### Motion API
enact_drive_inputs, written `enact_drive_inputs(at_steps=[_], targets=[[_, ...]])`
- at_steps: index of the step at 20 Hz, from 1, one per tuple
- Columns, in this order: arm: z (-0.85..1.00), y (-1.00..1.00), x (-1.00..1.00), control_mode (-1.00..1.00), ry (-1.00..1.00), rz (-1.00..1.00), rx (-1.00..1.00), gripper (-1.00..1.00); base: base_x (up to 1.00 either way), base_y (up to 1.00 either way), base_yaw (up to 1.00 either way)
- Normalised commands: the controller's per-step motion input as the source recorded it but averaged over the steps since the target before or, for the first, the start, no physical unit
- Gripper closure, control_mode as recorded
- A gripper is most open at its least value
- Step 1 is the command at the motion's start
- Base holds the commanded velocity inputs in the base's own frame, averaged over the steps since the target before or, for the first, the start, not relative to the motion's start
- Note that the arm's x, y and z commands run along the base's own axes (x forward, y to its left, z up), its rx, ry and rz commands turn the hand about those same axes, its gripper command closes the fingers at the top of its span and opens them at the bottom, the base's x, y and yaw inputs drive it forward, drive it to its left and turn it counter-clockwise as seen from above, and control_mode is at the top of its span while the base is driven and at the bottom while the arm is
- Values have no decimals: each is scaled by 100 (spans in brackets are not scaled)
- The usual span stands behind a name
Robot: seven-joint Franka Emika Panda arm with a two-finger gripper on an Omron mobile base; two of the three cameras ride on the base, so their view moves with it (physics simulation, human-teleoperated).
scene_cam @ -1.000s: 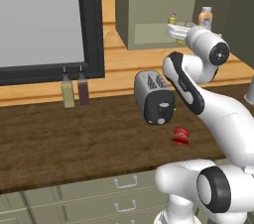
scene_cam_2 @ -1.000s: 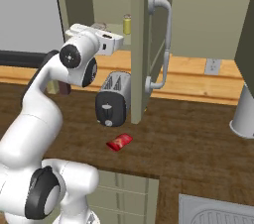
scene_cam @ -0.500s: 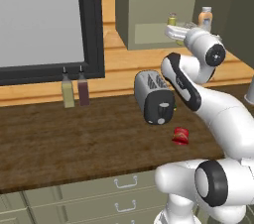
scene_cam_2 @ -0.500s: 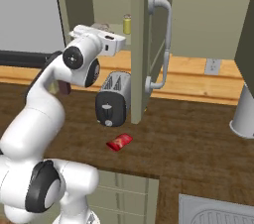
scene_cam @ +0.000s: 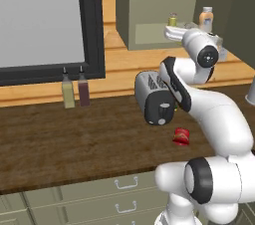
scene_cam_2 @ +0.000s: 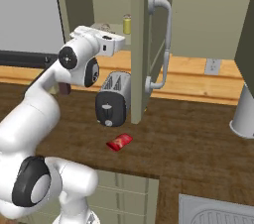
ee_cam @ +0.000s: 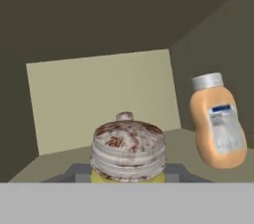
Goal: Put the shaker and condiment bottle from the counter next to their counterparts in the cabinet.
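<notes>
gripper (ee_cam: 128,176) clamped on shaker (ee_cam: 128,151) | inside cabinet (ee_cam: 99,94), peach bottle (ee_cam: 218,124) close right | risk: sideways drift topples bottle; early release tips shaker

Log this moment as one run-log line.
phase: placing in cabinet | gripper: shut on shaker | beside: peach bottle on shelf | red condiment bottle: lying on counter

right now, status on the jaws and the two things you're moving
Gripper shut on tan-yellow shaker with pale grey top, inside grey-olive wall cabinet. Peach-orange bottle with whitish cap close beside. Small red bottle on brown wood counter.
</notes>
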Motion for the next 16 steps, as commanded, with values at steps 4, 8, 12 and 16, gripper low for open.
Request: enact_drive_inputs(at_steps=[4,8,12,16], targets=[[0,13,7,-100,9,-2,-4,100,0,0,0],[-2,14,27,-100,14,0,-1,100,0,0,0],[-1,7,41,-100,7,0,0,100,0,0,0],[0,0,39,-100,0,0,0,100,0,0,0]])
